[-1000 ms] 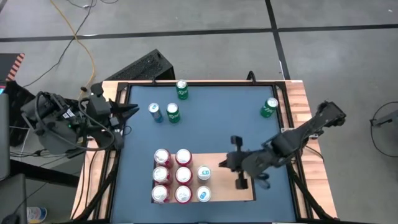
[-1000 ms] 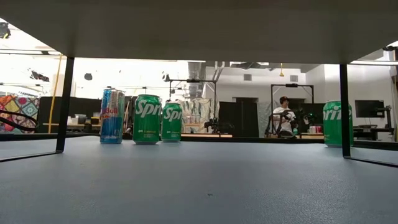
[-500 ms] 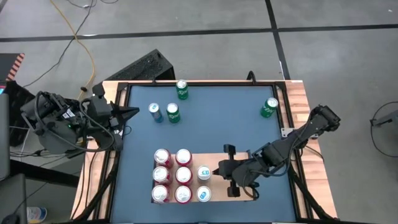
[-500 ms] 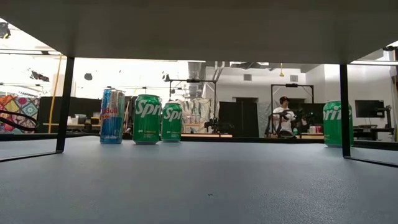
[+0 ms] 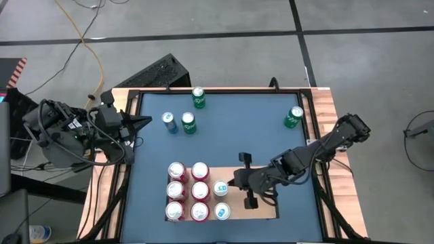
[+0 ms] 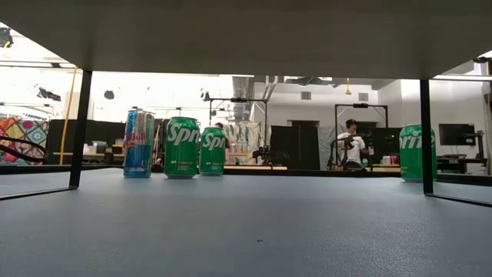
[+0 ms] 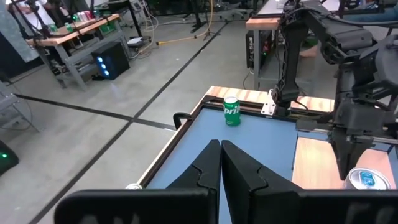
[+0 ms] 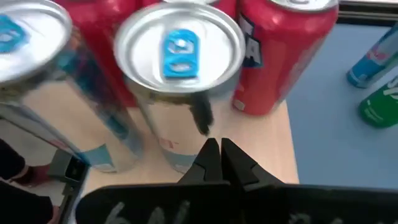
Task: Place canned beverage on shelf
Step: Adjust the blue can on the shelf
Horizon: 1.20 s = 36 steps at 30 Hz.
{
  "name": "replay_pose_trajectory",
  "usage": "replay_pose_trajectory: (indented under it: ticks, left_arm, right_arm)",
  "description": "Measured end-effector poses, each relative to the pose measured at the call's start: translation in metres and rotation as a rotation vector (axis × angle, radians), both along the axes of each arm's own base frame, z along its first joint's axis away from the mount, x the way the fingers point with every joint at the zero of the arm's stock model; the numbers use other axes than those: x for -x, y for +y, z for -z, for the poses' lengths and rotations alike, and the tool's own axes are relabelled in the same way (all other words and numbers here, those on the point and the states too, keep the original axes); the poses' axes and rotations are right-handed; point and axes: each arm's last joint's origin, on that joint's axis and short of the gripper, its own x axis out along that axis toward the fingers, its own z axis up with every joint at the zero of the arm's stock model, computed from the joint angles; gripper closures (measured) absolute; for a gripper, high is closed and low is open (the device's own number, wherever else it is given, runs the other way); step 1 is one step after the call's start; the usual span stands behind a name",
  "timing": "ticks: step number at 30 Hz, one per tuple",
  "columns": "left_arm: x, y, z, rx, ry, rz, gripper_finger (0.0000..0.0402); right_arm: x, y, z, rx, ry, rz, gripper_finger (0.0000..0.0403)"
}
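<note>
1. The shelf (image 5: 261, 211), a pale tan wooden board, stands on legs above the blue table (image 5: 230, 135) at its near edge, about midway across in the high view.
2. Six red cans (image 5: 188, 191) stand on the shelf in two columns of three; two silver cans with blue tabs (image 5: 222, 200) stand just beside them on their right.
3. The right gripper (image 5: 239, 185) is positioned low over the shelf, just beside the upper silver can (image 5: 221, 188). Its fingers are clenched together and grasp nothing.
4. In the right wrist view, the closed fingertips (image 8: 219, 152) point at the side wall of the nearest silver can (image 8: 177, 81); contact cannot be confirmed. A red can (image 8: 283, 50) is seen next to it.
5. The left gripper (image 5: 146, 121) is held at the table's left edge, well apart from the shelf. Its fingers (image 7: 219, 163) are pressed shut and empty.
6. Off the shelf, at the far part of the table, four cans stand: a blue Red Bull can (image 5: 169, 122) beside a green Sprite can (image 5: 188, 123), a second Sprite can (image 5: 199, 98) at the far edge, and a third Sprite can (image 5: 293, 116) near the right rail.
7. In the low view, a person (image 6: 353, 142) is seen in the room beyond the table.
</note>
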Motion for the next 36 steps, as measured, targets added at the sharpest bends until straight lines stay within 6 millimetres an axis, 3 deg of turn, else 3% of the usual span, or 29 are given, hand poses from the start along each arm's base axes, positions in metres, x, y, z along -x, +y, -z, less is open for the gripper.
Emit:
replay_pose_trajectory:
  ticks: [8, 16, 28, 36]
  left_arm:
    - [0.000, 0.000, 0.000, 0.000, 0.001, 0.001, 0.0400]
    - [0.000, 0.000, 0.000, 0.000, 0.000, 0.001, 0.0400]
    - [0.000, -0.001, 0.001, 0.046, 0.004, 0.031, 0.0400]
    - [0.000, -0.002, 0.001, 0.072, 0.005, 0.045, 0.0400]
  right_arm:
    - [0.008, 0.000, -0.005, -0.024, 0.010, 0.011, 0.0403]
    - [0.035, 0.043, -0.011, -0.188, 0.000, -0.028, 0.0403]
    - [0.008, 0.101, 0.030, -0.271, -0.112, -0.033, 0.0403]
    - [0.006, 0.107, 0.039, -0.296, -0.112, 0.024, 0.0403]
